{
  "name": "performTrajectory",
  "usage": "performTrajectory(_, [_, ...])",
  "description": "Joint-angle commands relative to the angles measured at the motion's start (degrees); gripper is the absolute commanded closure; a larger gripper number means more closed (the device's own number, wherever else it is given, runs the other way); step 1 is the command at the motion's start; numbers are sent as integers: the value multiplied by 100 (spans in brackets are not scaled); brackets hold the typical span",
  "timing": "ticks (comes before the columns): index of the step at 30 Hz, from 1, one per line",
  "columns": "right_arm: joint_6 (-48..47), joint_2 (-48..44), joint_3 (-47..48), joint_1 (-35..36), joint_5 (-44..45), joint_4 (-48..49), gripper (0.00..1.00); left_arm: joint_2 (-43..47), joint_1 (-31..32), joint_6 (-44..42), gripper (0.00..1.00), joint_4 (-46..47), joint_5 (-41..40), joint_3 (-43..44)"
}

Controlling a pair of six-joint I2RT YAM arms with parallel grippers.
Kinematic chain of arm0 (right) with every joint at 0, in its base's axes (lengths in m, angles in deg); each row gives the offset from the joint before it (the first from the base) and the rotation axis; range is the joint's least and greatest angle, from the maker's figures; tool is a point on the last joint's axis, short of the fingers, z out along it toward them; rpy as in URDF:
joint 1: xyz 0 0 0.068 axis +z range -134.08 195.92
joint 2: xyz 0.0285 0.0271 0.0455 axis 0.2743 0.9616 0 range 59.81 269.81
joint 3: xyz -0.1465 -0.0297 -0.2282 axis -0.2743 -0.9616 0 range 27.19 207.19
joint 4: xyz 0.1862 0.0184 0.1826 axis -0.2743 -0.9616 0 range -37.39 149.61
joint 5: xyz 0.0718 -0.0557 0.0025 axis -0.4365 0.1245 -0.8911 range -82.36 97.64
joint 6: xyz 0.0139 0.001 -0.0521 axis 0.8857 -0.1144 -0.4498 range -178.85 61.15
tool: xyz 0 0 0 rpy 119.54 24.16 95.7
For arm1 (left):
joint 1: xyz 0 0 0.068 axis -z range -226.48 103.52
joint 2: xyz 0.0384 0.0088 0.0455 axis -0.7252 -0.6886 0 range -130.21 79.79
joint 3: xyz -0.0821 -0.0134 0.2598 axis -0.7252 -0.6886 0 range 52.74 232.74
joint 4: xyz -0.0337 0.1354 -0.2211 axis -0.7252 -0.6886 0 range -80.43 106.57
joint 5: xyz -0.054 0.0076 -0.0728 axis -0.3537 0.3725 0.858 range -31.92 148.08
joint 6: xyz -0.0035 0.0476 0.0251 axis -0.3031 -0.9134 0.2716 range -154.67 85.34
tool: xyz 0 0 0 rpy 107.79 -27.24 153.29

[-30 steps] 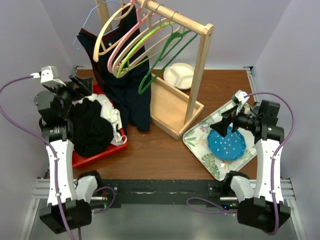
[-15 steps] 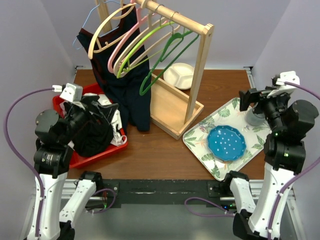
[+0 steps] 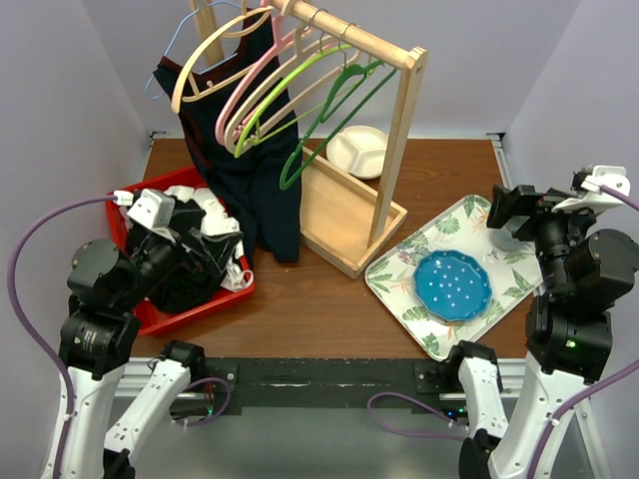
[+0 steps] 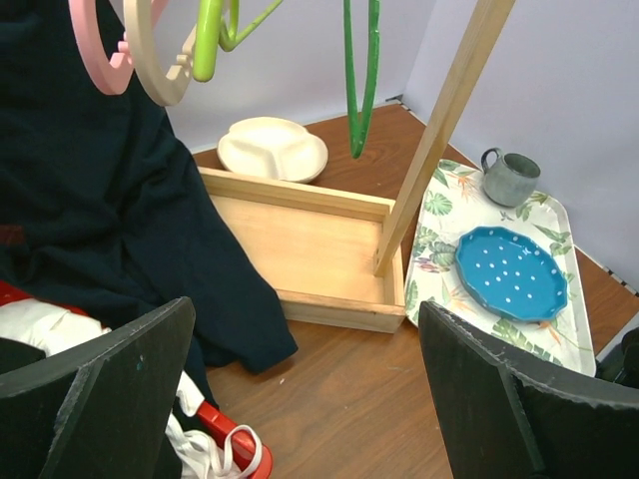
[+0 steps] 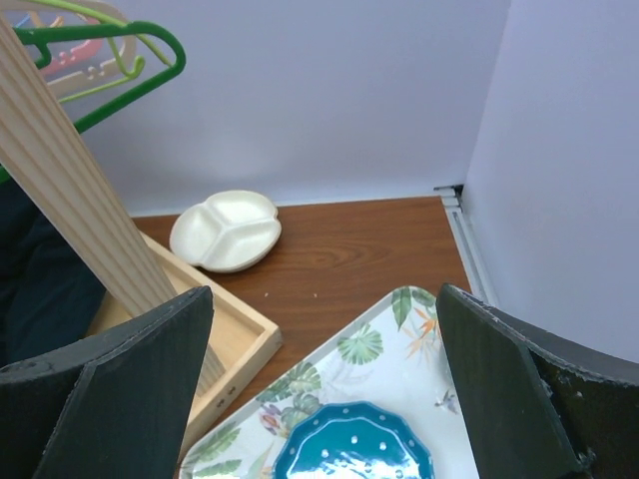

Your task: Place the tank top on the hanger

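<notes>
**Left gripper**: jaws spread full wide, nothing between them. It hangs above the red bin, aimed toward the rack base, touching no cloth.

**Right gripper**: likewise fully spread and empty, raised over the far corner of the floral tray, well apart from the garment.

**Tank top**: dark navy with dark red trim. It hangs full length from the left end of the wooden garment rack, its hem falling to the table just beside the bin. Its shoulders appear carried by the light-blue hanger, whose slim hook rises at the rail's end. The exact seating of the straps cannot be told.

**Other hangers on the rail:** cream hanger, pink hanger, lime hanger and dark green hanger, all bare and crowded against the garment.

**Bin contents:** black clothing heap and white cloth.

**Tableware:** divided white dish behind the rack; blue plate and grey mug on the tray.

**Assessment:** the hanging looks complete or nearly so. Both tools stand clear, likely so the garment hangs undisturbed.
</notes>
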Motion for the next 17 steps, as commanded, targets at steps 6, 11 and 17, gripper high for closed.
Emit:
performTrajectory(6, [296,65,144,-50,-140,-245,1,155,125,106,0,102,267,-85])
performTrajectory(11, [331,13,12,-50,-113,-201,1,191,125,273,0,243,516,-183])
performTrajectory(17, [340,39,-93,-50,-105,-184,1,112,125,230,0,147,331,-130])
